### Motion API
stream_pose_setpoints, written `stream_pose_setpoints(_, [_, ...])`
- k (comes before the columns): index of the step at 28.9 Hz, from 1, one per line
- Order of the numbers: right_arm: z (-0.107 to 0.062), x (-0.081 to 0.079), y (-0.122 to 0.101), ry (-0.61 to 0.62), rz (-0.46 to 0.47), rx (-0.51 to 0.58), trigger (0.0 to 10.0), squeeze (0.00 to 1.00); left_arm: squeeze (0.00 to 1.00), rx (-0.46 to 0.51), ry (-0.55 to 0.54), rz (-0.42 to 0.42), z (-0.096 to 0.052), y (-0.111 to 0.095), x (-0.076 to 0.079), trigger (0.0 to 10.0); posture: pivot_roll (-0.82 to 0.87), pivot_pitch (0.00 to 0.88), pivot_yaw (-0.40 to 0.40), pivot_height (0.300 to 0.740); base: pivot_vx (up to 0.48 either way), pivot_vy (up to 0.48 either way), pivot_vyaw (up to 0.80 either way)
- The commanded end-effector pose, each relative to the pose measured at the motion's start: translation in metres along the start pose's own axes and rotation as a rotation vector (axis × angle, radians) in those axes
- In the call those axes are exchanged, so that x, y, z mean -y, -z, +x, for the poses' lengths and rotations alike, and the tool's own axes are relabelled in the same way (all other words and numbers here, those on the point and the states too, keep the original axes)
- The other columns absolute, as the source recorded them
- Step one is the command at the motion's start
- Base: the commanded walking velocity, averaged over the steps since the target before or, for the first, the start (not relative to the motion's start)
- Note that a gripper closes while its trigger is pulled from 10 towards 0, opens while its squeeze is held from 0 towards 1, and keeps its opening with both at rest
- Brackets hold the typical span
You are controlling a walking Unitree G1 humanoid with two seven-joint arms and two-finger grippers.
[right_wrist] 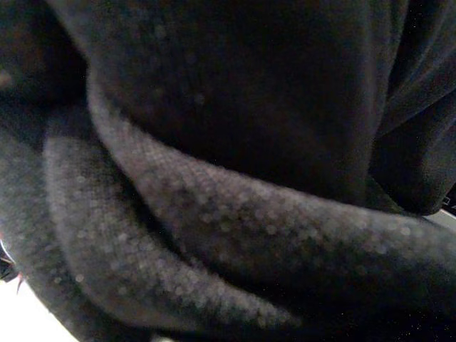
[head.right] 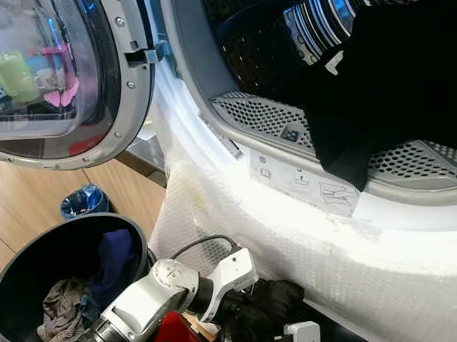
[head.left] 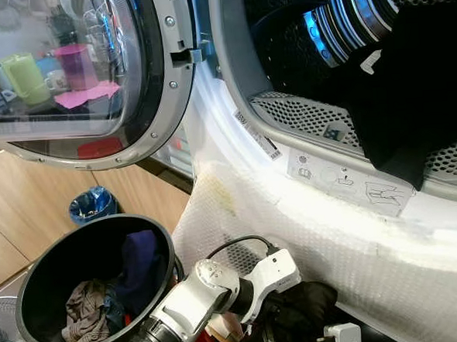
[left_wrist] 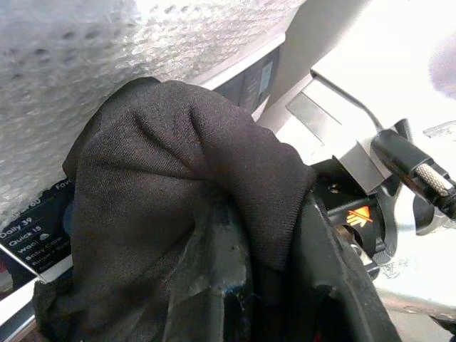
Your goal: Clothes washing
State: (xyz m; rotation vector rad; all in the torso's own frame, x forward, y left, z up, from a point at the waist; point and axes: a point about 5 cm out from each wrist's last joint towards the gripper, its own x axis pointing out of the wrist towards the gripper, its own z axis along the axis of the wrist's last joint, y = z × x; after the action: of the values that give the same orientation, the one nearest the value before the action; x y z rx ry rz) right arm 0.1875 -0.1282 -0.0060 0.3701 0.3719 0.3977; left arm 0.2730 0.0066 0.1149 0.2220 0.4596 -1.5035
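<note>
The washer drum point(head.left: 313, 26) stands open, and a black garment point(head.left: 410, 90) hangs from inside it over the perforated rim. Low in front of the machine, my left gripper point(left_wrist: 274, 263) is shut on a second bundle of black cloth point(head.left: 299, 310), which drapes over its fingers point(left_wrist: 214, 285). A white part of my right arm point(head.left: 343, 336) shows just beside that bundle; the right wrist view has dark fabric point(right_wrist: 228, 171) pressed close to it. A black laundry basket point(head.left: 33, 276) at the lower left holds a brownish piece point(head.left: 85, 308) and a dark blue piece point(head.left: 141, 261).
The round glass door point(head.left: 75, 72) is swung open to the left, above the basket. Bubble wrap point(head.left: 334, 242) covers the washer's front below the opening. A small blue bin point(head.left: 91, 204) stands by wooden cabinets point(head.left: 21, 199). A fan grille point(head.left: 2, 340) is at the bottom left.
</note>
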Motion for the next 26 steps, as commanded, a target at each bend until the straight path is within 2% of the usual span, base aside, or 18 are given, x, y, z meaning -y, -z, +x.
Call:
stream_pose_setpoints(1, [0.001,-0.003,0.006,-0.008,0.008,-0.024,0.0,0.00,0.00,0.038,0.012,0.036,-0.002,-0.010,0.003,0.0,0.16,0.041,0.029,0.740,0.000,0.000,0.00])
stream_pose_setpoints(12, [0.004,-0.004,0.008,-0.021,0.013,-0.031,0.0,0.00,0.00,0.055,0.000,0.042,-0.007,-0.013,0.008,0.0,0.18,0.038,0.028,0.740,0.000,0.000,0.00])
stream_pose_setpoints(26, [0.014,0.003,0.000,0.001,0.009,-0.010,0.0,0.00,0.00,0.067,-0.068,0.044,-0.014,-0.015,0.004,0.0,0.21,0.052,0.016,0.740,0.000,0.000,0.00])
